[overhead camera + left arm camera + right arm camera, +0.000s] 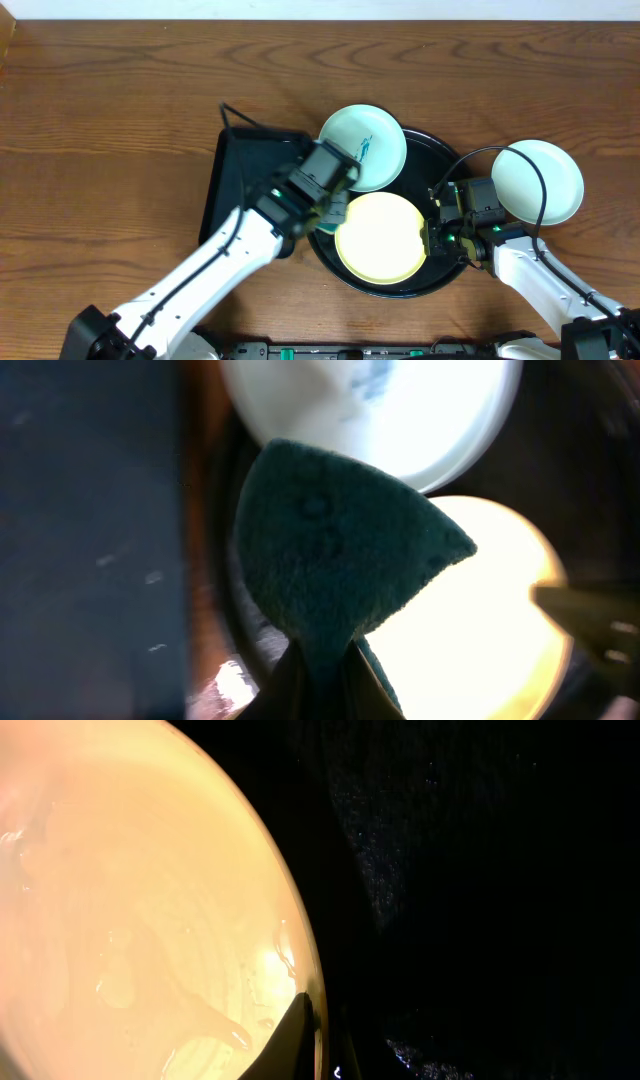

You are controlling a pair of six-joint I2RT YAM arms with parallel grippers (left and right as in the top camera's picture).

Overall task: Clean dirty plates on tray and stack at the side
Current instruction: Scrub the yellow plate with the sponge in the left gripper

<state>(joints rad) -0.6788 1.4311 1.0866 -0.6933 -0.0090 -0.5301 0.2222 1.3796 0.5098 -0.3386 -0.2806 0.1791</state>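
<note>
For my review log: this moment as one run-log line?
left fingers: shut on sponge | right fingers: pinching rim of yellow plate | smudged mint plate: on tray | other mint plate: on table

Tray: large round glossy black tray.
Inside: shallow round yellow plate, flat.
Far rim: teal-smudged mint plate, overlapping.
Outside, right: clean mint plate.

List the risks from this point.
The right fingers pinch only the rim of the yellow plate; scrubbing pressure may slip or tip it. The left fingers hold the green scouring pad by one narrow end, so it may fold or pull free. The smudged mint plate sits across the rim of the round tray; a bump could shift it.
</note>
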